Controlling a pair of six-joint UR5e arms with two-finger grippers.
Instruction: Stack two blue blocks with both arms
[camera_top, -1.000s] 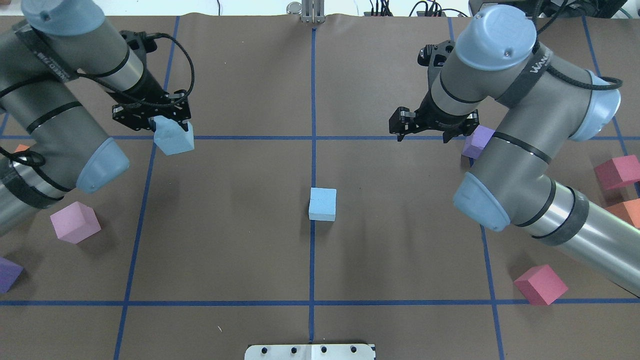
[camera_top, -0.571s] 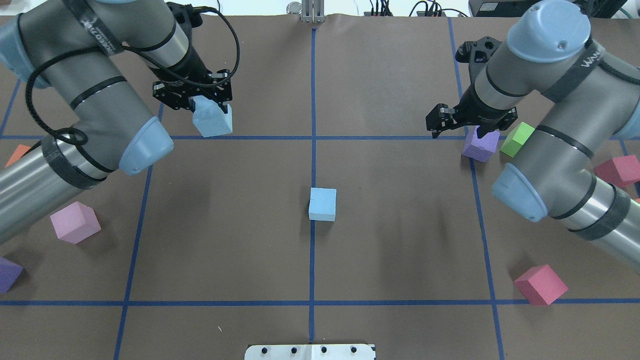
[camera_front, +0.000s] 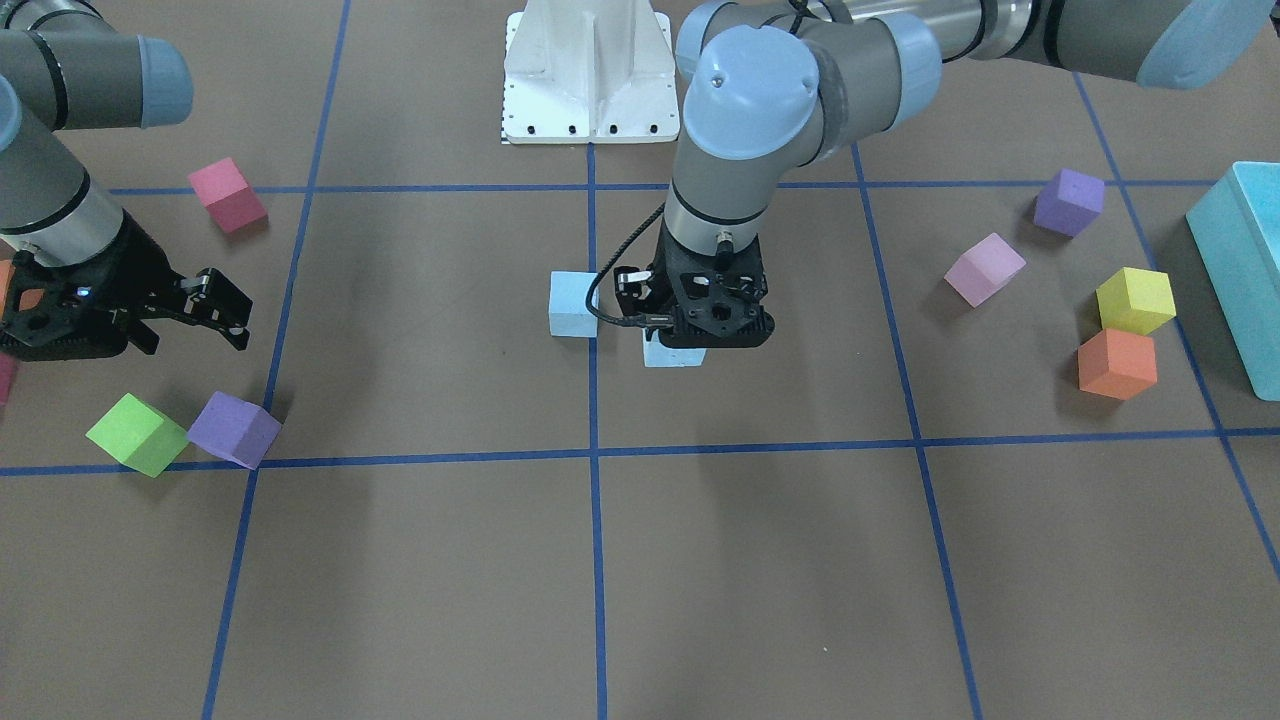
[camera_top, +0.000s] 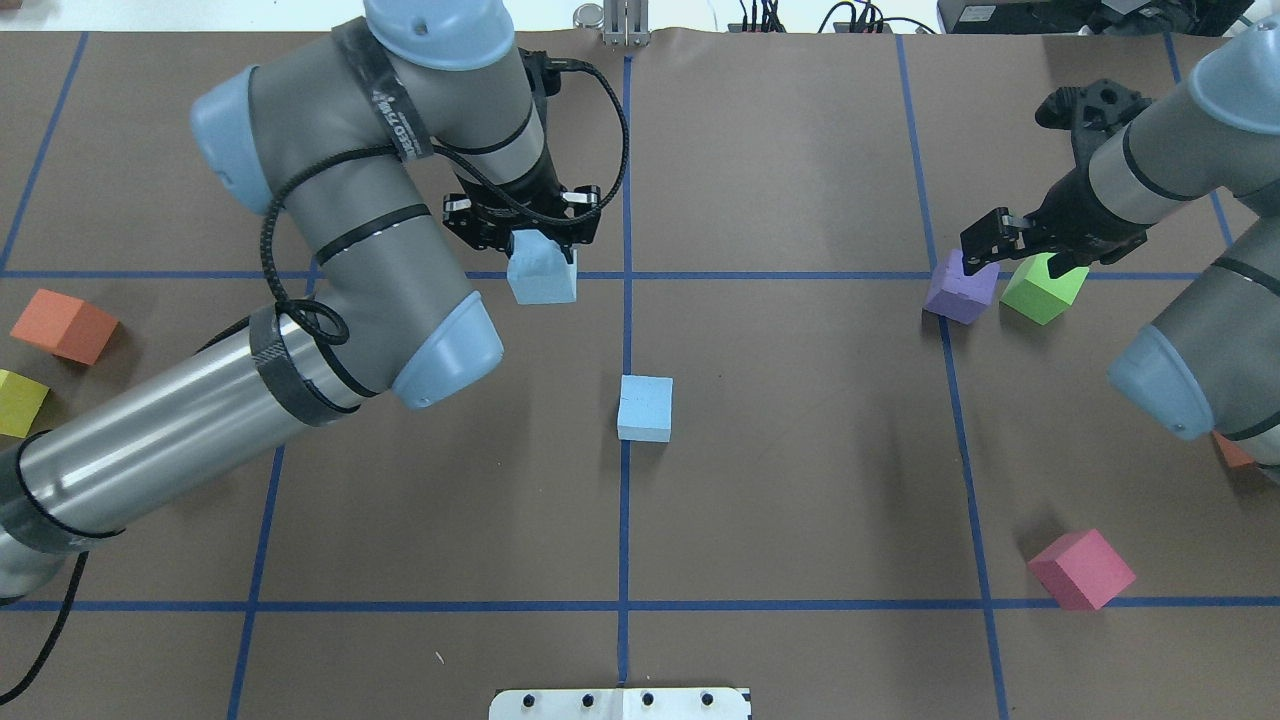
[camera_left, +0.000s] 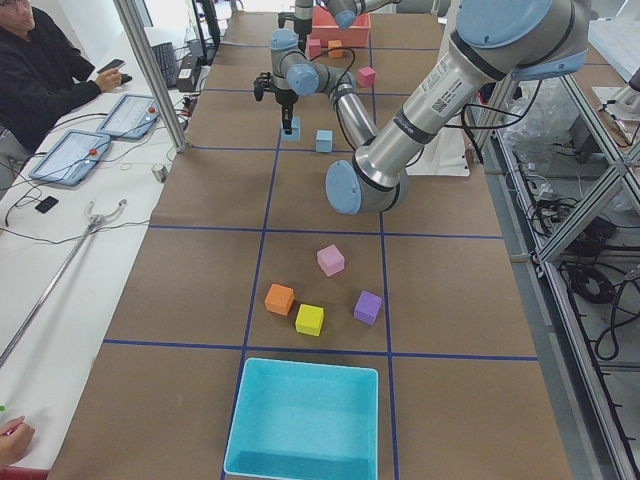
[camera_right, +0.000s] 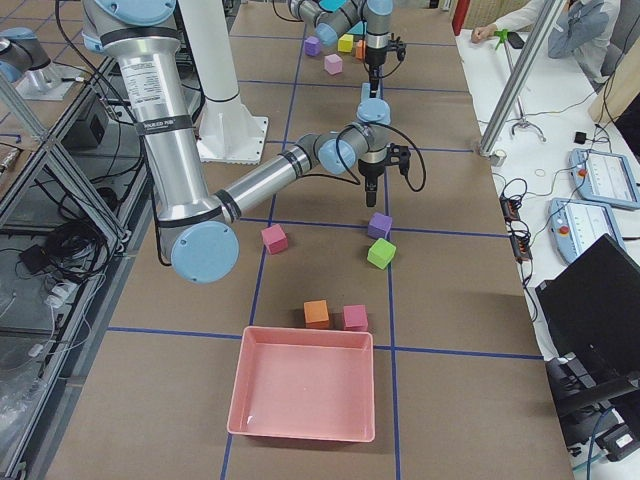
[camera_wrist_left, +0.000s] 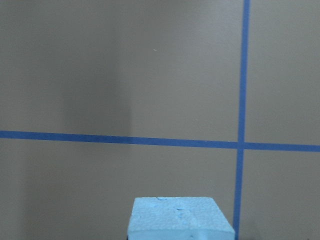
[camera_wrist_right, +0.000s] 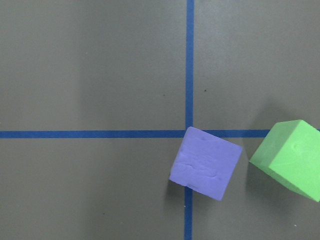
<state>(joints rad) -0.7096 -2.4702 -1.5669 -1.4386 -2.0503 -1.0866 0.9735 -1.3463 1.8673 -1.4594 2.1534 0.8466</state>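
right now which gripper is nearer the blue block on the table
Left. The left gripper, shut on the carried blue block, hovers near the resting blue block; the right gripper is by the purple cube.

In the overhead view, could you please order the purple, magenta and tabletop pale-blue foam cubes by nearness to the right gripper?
1. Purple foam cube, beside the right gripper.
2. Magenta foam cube, robot-side right.
3. Pale-blue foam cube, table centre.

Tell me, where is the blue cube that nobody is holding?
In the overhead view the loose blue cube sits mid-table on the centre tape line, nearer the robot than the other blue cube gripped by the left pincer.
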